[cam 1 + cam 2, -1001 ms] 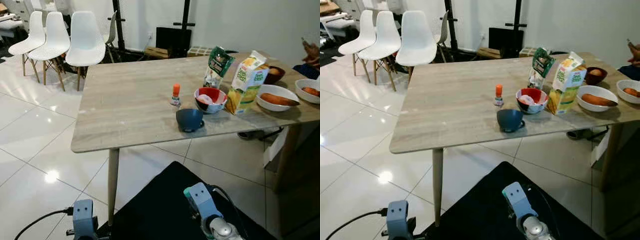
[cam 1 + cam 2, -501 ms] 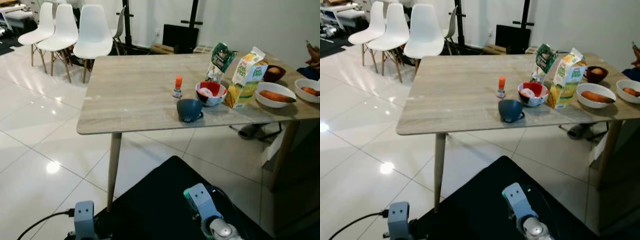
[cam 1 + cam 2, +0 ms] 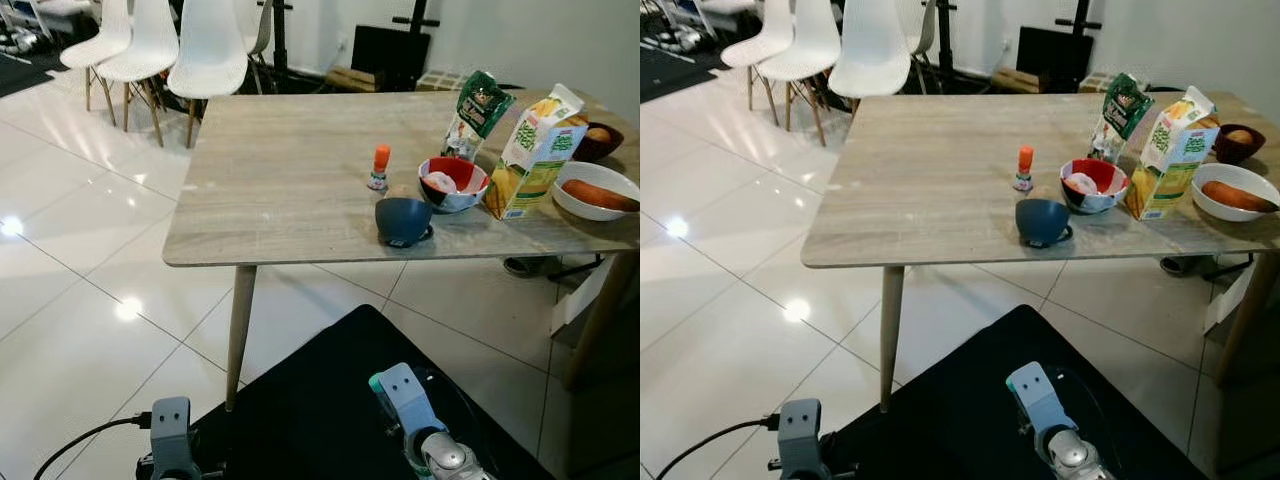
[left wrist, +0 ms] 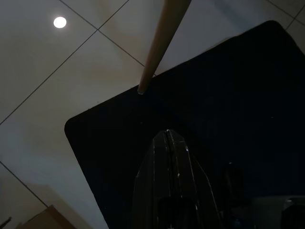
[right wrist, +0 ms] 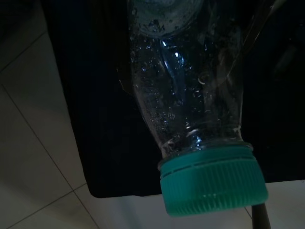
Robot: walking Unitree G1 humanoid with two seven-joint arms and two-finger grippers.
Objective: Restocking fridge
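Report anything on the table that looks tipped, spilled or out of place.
The dark blue cup lies tipped on its side near the table's front edge, mouth facing forward. The juice carton and green bag stand but lean. No spill shows. The right claw's clear bottle hangs cap-down.

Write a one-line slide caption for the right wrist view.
Clear plastic bottle with a teal cap seen close up, above a black mat and pale floor tiles.

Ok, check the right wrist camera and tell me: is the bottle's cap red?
No, the bottle is clear plastic with a green cap.
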